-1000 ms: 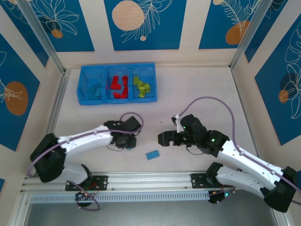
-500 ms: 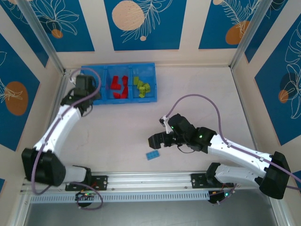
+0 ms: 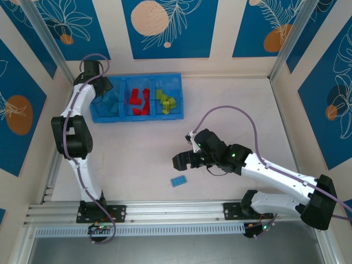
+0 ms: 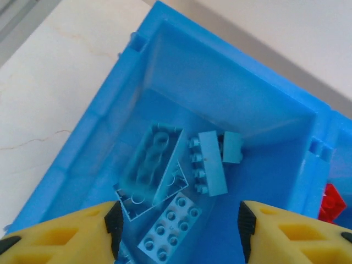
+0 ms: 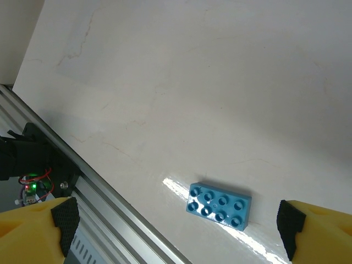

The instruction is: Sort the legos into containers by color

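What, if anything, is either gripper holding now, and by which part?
Nothing is held. The left gripper is open over light blue bricks in the tray; the right gripper is open above a blue brick on the table.

Beyond the left gripper's [image 4: 180,223] glossy yellow plastic fingers [image 4: 60,239], the smooth, faintly translucent blue plastic tray [image 4: 165,66] takes a soft sheen. Between the right gripper's [image 5: 177,220] jaws, a glossy plastic brick [image 5: 219,204] lies on the pale, veined, semi-gloss tabletop [image 5: 192,82], with a ribbed metal rail [image 5: 110,214] nearer its left jaw.

The left wrist view's edge crops a red brick [image 4: 331,202].
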Tool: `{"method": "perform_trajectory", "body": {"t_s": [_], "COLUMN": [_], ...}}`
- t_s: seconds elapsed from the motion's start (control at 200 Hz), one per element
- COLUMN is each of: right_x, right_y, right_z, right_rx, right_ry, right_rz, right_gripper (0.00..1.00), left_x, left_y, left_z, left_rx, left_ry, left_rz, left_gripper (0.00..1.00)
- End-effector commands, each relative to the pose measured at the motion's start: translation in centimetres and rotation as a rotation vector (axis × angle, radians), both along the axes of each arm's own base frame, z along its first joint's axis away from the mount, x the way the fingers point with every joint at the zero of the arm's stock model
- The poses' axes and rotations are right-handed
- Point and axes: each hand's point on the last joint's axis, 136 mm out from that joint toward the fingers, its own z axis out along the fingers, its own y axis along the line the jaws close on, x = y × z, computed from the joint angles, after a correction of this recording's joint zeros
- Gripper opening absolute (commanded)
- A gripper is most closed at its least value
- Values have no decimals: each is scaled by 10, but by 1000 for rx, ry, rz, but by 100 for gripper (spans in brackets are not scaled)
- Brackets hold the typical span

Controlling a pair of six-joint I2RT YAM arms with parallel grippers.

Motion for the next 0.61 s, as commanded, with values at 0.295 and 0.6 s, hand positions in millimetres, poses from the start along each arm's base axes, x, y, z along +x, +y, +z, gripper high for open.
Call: {"method": "perform_trajectory", "body": {"t_s": [0.295,0.6], "right_x": [19,33], "right_y": [-1,-30], "right_z": [4,-4], "right_rx": [-16,-50], "right_ry": [-10,-20], "right_rz": [-95,-222], "right_gripper": [95,95], "left_x": [-119,-261], "left_y": [-86,-218], "left_z": [101,74], "left_rx": [-217,-141], "left_ry": [-209,-241], "left_rz": [-163,-620], "left_gripper": [43,38]}}
